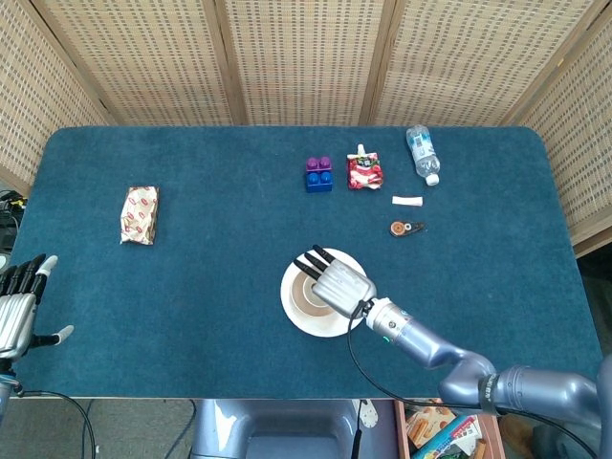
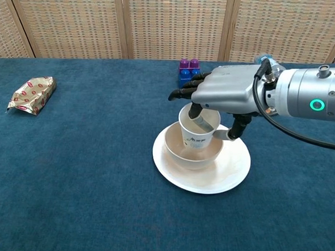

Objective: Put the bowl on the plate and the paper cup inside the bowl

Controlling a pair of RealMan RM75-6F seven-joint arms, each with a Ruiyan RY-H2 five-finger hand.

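At frame centre, the right robot hand (image 2: 224, 94) grasps the cup (image 2: 198, 129) palm-down, inside the bowl (image 2: 183, 151). The left robot hand (image 1: 19, 311) rests released at lower left.

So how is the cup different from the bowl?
The cup is tall and narrow, while the bowl is wide and low. The cup has a small printed mark on its side; the bowl is plain cream. The right hand grips the cup, a finger hooked inside its rim, and nothing holds the bowl, which sits on the plate. The cup's base is down inside the bowl. Both are pale, round and open at the top.
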